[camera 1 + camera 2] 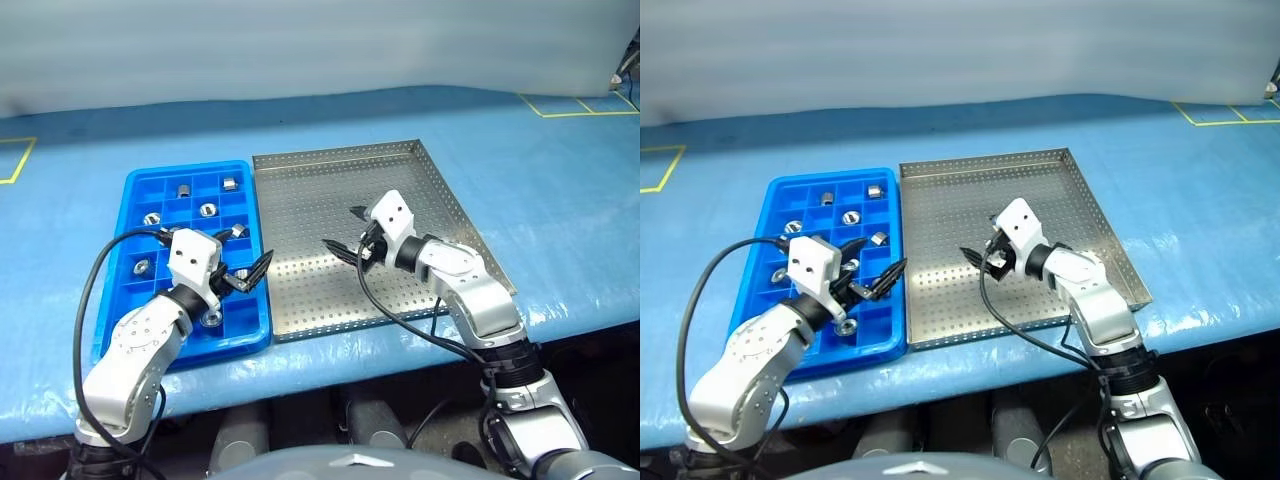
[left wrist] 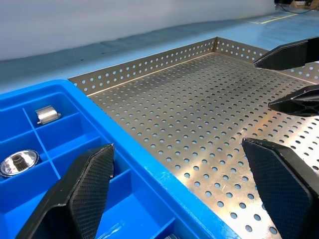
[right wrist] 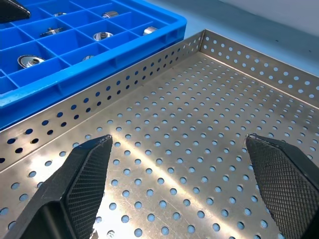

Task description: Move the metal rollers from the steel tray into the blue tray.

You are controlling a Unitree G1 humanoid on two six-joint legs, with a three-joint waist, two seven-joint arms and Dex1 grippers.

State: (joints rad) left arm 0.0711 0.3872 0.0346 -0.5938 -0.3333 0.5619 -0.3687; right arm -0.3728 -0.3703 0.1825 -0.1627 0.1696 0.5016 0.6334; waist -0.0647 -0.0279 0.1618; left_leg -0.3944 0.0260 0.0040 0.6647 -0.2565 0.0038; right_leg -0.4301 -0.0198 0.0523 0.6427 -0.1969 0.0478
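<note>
The bright blue plastic tray [image 1: 140, 200] with a grid of small square compartments is sitting on the blue table cover [image 1: 560, 190], its long side right up against the large silver perforated steel tray [image 1: 300, 185] with the low raised rim. The small shiny silver-grey metal rollers [image 1: 208, 210] are lying in the blue tray's compartments, one to a compartment where they can be made out, scattered over the far and middle rows, a few more near the left gripper. The steel tray's dotted floor is showing bare metal wherever it is visible.

The left gripper [image 1: 249, 272] is hovering over the near right part of the blue tray, by the rim it shares with the steel tray, pointing toward the steel tray. Its two black fingers [image 2: 87, 184] are spread wide, released, nothing between them. One finger is hanging over the blue compartments and the other over the perforated floor in the left wrist view.

The right gripper [image 1: 342, 232] is hovering over the middle of the steel tray, pointing toward the blue tray. Its black fingers [image 3: 82, 174] are also spread wide apart and gripping nothing, only perforated floor between them.

The two grippers are facing each other across the shared rim, near but not touching.

Yellow tape lines [image 1: 575, 105] are marking the table cover at the far right and far left.
</note>
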